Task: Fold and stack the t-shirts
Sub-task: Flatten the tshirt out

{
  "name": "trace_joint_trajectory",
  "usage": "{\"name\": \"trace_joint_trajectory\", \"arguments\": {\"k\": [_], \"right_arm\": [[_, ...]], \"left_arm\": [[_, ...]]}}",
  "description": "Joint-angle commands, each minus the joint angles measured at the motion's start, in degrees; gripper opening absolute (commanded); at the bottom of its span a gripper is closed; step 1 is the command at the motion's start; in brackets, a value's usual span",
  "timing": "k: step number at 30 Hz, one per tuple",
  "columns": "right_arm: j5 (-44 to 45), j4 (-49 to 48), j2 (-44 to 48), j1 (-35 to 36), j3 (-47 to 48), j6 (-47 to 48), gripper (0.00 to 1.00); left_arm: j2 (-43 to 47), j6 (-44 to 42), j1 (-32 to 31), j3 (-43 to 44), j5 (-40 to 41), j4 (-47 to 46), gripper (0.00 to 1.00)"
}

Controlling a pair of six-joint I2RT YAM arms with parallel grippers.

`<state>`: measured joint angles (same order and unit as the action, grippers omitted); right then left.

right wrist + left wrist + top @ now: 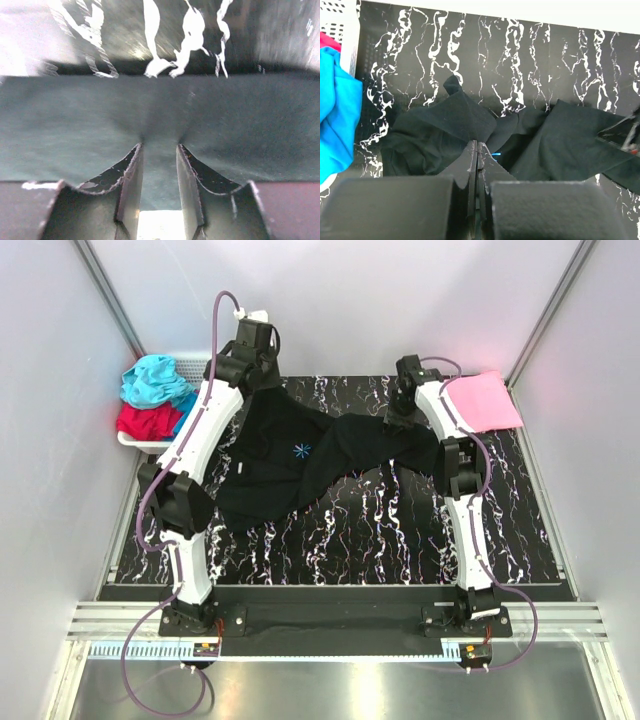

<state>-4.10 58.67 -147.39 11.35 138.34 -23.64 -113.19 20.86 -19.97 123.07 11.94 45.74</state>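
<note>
Surface was a black table top (400, 540) with white marble-style veining, boxed in by plain pale walls (330, 300) on three sides, with aluminium posts (108, 295) in the back corners. An aluminium rail (330, 620) ran along the near edge under both arm bases, with a brushed metal sheet (350, 685) in front of it. Purple cables (150, 500) looped along each arm.

The black t-shirt (270, 470) lay left of centre and rumpled, starburst mark (301, 450) facing up. One part trailed toward the back left and another stretched across to the right arm.

The left gripper (477, 144) was at the back left, jaws together and clamped on a peak of the black t-shirt. The cloth tented up to the fingertips, and a sliver of light blue showed just beside them.

The right gripper (159, 147) was at the back, right of centre. Its jaws stood a narrow gap apart with dark cloth filling the gap. Creases converged on both fingertips (137, 150), so it read as a grip on the same black t-shirt. The cloth edge ran taut across the right wrist view, with bare table beyond it.

The pink t-shirt (485, 400) lay flat at the back right corner, touching the right arm's side. The white lattice basket (193, 364) sat at the back left, on the marbled area. It held the teal t-shirt (155, 380) on top, the red t-shirt (145, 422) below it and a strip of the blue t-shirt (186, 404) beside the left arm.
</note>
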Motion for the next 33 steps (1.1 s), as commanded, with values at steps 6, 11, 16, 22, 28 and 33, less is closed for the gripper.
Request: {"name": "trace_joint_trajectory", "arguments": {"k": [6,11,16,22,28,33], "right_arm": [[0.23,4.26,-3.43,0.33,11.69,2.89,0.31],[0.41,3.03,-4.30,0.33,12.12,4.82,0.44],[2.50,2.14,-7.90,0.25,15.20,6.93,0.56],[0.59,0.83,-9.84,-0.37,16.26,8.52,0.57],[3.64,1.00,-5.28,0.77,10.29,7.81,0.00],[9.54,0.65,3.23,2.62,9.22,8.87,0.00]], "left_arm": [[2.27,-0.82,-0.07,0.25,0.18,-1.61,0.00],[1.30,-1.09,-0.07,0.95,-0.34,-1.53,0.00],[1.13,-1.00,-0.07,0.86,-1.13,-1.53,0.00],[1.65,-1.26,-0.07,0.25,-1.13,-1.61,0.00],[1.92,-1.17,-0.07,-0.37,-0.87,-1.35,0.00],[2.27,-1.09,-0.07,-0.99,-0.43,-1.35,0.00]]}}
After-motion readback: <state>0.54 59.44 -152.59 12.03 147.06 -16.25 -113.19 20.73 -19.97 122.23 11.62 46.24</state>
